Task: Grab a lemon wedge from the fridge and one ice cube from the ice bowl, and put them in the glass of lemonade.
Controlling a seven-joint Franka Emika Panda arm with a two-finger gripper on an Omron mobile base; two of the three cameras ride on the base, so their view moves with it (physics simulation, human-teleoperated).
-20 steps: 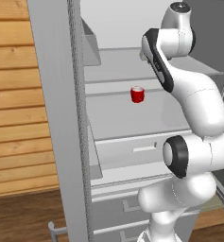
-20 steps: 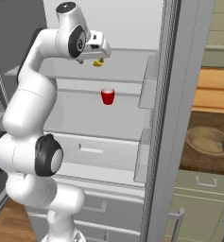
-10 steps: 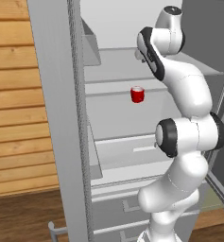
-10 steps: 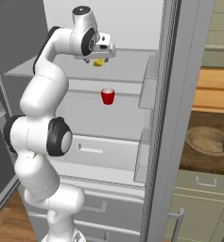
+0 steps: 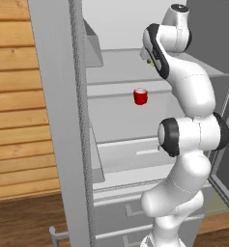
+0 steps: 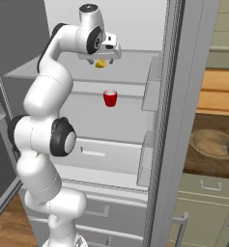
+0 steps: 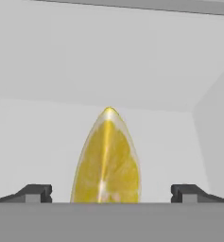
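1. Lemon wedge point(image 7: 107, 160), small bright yellow slice, sits dead centre between the two dark finger tips point(image 7: 34, 193) in the hand view, straight ahead of the gripper point(image 7: 108, 194) and just in front of it.
2. Two-finger gripper on the white arm is spread wide, holding nothing; the tips stand well clear of the wedge on either side, no contact.
3. Wedge stands on edge, point up in the hand view, long axis running up the frame, so the broad width lies across the line between the tips. Judgement: closing should pinch the side edges.
4. Right base view: hand point(image 6: 102, 52) hangs just above the wedge point(image 6: 101, 63) on the upper white shelf point(image 6: 130, 72) of the tall grey metal fridge point(image 6: 176, 96).
5. Next move likely a short advance, then close.
6. Small red cup point(image 6: 109, 98) sits one shelf lower, well apart.
7. Round tan basin is set into the counter right of the fridge.
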